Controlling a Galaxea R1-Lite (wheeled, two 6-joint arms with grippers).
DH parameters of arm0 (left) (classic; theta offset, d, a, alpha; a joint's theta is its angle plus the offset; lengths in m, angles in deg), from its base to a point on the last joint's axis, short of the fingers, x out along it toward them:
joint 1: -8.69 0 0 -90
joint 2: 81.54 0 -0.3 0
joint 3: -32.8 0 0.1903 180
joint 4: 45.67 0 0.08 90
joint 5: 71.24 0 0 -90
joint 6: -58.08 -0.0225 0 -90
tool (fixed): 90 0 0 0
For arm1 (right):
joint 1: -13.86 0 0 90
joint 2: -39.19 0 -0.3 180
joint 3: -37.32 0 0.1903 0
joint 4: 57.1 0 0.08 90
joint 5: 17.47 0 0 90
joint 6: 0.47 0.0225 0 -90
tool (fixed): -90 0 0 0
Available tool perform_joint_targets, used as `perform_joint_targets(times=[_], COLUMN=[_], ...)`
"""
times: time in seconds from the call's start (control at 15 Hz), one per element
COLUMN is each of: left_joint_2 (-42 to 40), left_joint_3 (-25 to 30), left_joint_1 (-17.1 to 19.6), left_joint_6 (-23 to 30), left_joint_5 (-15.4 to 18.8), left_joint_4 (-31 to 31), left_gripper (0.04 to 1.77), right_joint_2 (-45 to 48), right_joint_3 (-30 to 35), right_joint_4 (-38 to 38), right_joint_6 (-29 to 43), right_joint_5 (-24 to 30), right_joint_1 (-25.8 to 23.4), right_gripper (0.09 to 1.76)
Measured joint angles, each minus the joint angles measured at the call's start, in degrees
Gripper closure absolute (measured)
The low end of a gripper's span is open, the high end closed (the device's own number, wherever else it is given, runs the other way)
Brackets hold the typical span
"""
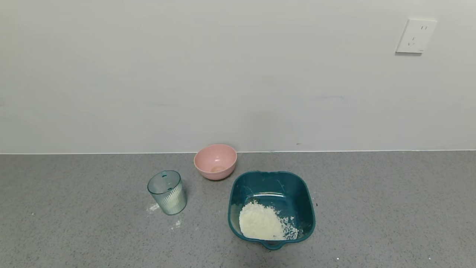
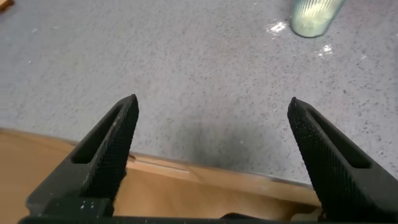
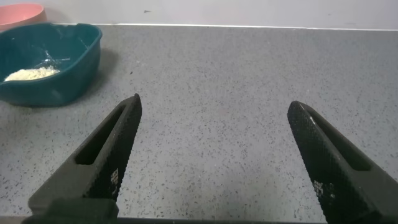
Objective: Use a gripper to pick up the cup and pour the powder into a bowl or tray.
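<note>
The pale blue-green ribbed cup (image 1: 167, 192) stands upright on the grey counter, left of the dark teal basin (image 1: 238, 193). A heap of white powder (image 1: 258, 224) lies in the basin's near part. A little powder shows in the cup's bottom. The cup's base also shows in the left wrist view (image 2: 313, 17). My left gripper (image 2: 211, 107) is open and empty, over the counter's near edge, well short of the cup. My right gripper (image 3: 214, 106) is open and empty over bare counter, with the basin (image 3: 59, 87) off to its side. Neither gripper shows in the head view.
A round pink bowl (image 1: 215, 161) stands behind the cup and basin, near the wall. Small spills of powder (image 1: 153, 207) lie on the counter by the cup. The counter's wooden front edge (image 2: 186, 193) shows under the left gripper.
</note>
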Motion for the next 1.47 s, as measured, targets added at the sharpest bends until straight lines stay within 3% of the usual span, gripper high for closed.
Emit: perform_joint_targets(times=[0.27,0.4,0.53,0.73,1.07,1.47], left_joint_2=[-2.0,-2.8,-4.1,-5.8,-7.4,-15.8], left_joint_3=[-1.8,-3.8,-4.2,-0.5,9.7,14.4], left_joint_1=[6.3,11.6,13.9,14.1,13.6,12.4], left_joint_6=[-1.1,-3.9,-5.2,-5.1,-5.2,-5.8], left_joint_5=[2.0,8.3,12.8,16.1,17.4,22.9], left_joint_4=[-3.1,-5.4,-5.5,0.7,15.9,14.2], left_gripper=[0.09,0.09,0.09,0.09,0.09,0.09], right_joint_2=[0.0,0.0,0.0,0.0,0.0,0.0], right_joint_3=[0.0,0.0,0.0,0.0,0.0,0.0], right_joint_4=[0.0,0.0,0.0,0.0,0.0,0.0], right_joint_6=[0.0,0.1,0.1,0.0,0.1,0.1], right_joint_5=[0.0,0.0,0.0,0.0,0.0,0.0], right_joint_1=[0.0,0.0,0.0,0.0,0.0,0.0], right_gripper=[0.14,0.14,0.14,0.14,0.14,0.14])
